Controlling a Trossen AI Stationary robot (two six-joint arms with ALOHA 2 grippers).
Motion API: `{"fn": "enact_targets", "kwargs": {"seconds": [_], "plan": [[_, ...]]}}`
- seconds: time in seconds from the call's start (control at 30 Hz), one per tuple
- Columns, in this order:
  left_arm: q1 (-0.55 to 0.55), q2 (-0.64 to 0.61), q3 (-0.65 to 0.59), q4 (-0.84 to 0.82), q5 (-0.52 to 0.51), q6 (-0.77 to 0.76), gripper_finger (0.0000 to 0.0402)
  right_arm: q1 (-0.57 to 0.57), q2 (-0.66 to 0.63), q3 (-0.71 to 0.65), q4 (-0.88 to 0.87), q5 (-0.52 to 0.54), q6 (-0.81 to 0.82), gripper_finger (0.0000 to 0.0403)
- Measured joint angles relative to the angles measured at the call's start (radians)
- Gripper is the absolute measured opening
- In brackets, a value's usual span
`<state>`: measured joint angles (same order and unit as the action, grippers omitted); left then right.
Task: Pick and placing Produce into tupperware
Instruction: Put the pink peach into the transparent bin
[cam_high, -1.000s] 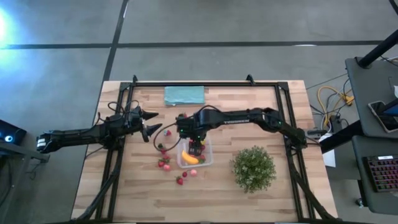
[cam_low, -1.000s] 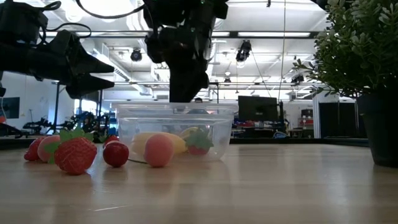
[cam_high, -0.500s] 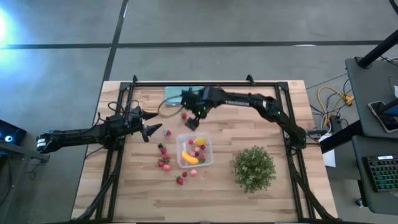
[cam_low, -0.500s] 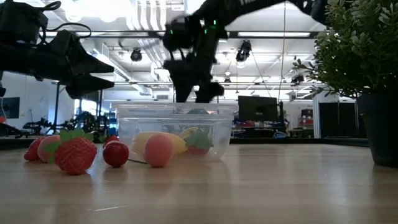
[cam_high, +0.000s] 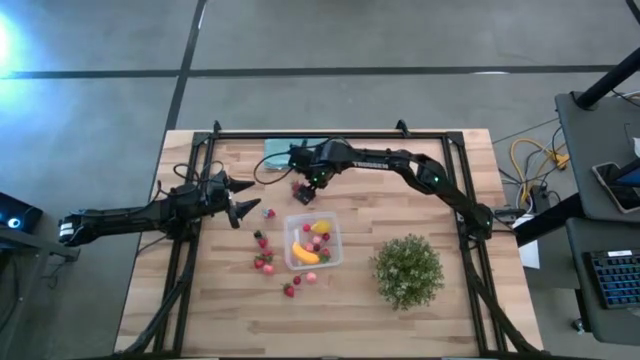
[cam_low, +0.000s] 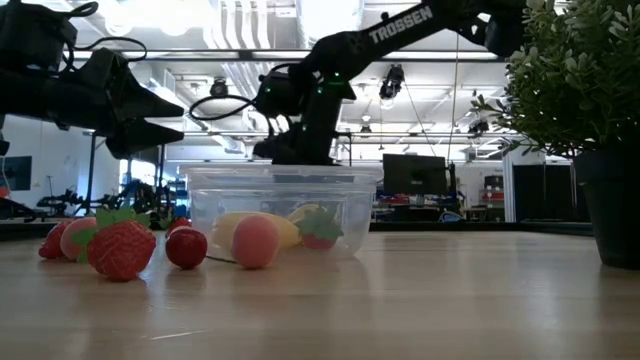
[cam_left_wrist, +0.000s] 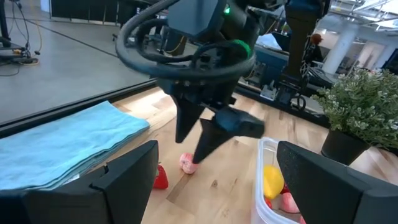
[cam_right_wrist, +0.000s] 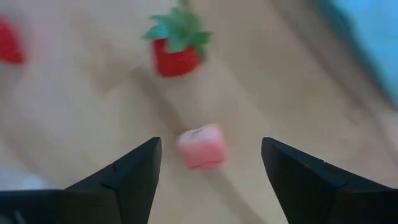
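High view: the right gripper is hanging over the bare wood between the teal cloth and the clear container, while the left gripper is waiting beside the table's left rail, well apart from the container.
Container contents: a banana, a lemon and a few red fruits are lying inside; more strawberries are lying loose on the wood to its left and in front of it.
Right wrist view: the two dark fingers are standing wide apart and holding nothing; a pink fruit is lying on the wood between them, with a red strawberry beyond it.
Left wrist view: this camera is showing the right gripper from the side, its tips just above the same pink fruit; the left arm's own fingers are spread wide and empty.
Low view: the container wall is hiding the pink fruit; the potted plant is standing at the right.
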<state>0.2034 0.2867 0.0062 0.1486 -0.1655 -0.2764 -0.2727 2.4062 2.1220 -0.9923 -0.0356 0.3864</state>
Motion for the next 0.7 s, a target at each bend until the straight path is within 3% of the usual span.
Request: {"fn": "enact_targets", "kwargs": {"seconds": [0.2, 0.33, 0.47, 0.7], "plan": [[0.000, 0.001, 0.000, 0.000, 0.000, 0.000, 0.0314, -0.008, 0.000, -0.002, 0.006, 0.055, -0.046, 0.0257], [0.000, 0.000, 0.000, 0.000, 0.000, 0.000, 0.0314, -0.007, 0.000, -0.021, 0.018, 0.050, -0.055, 0.0252], [0.000, 0.001, 0.000, 0.000, 0.000, 0.000, 0.0314, -0.007, 0.002, -0.050, 0.041, -0.028, -0.056, 0.0251], [0.000, 0.000, 0.000, 0.000, 0.000, 0.000, 0.0314, -0.012, 0.002, -0.059, 0.050, 0.011, -0.058, 0.0251]]}}
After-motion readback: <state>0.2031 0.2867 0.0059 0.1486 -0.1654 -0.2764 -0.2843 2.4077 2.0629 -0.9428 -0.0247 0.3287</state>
